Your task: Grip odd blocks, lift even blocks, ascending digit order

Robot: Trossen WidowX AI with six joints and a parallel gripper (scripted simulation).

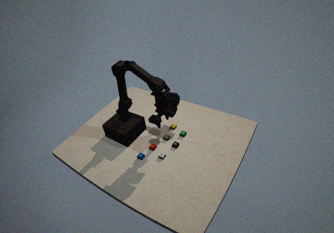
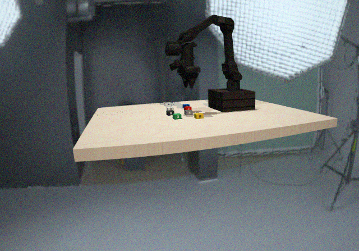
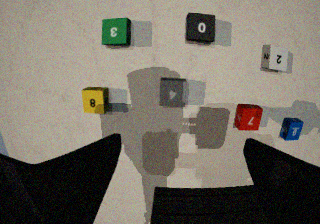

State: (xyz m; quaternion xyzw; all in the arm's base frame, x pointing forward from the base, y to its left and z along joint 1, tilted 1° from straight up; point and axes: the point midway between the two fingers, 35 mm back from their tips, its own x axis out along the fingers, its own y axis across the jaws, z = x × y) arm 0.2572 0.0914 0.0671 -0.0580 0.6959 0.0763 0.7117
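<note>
Seven digit-marked blocks, black 2 on the white block (image 1: 162,156) (image 3: 279,59) included, beneath the released, empty tool (image 1: 159,121) (image 2: 188,86) (image 3: 184,144).

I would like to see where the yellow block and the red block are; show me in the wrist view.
Yellow block (image 3: 93,99): wrist view, its face with the digit.
Red block (image 3: 248,116): wrist view, its face with the 7.

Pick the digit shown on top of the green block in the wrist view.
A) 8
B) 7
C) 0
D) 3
D: the top face of the green block carries a white 3, seen upside down in the wrist view.
</note>
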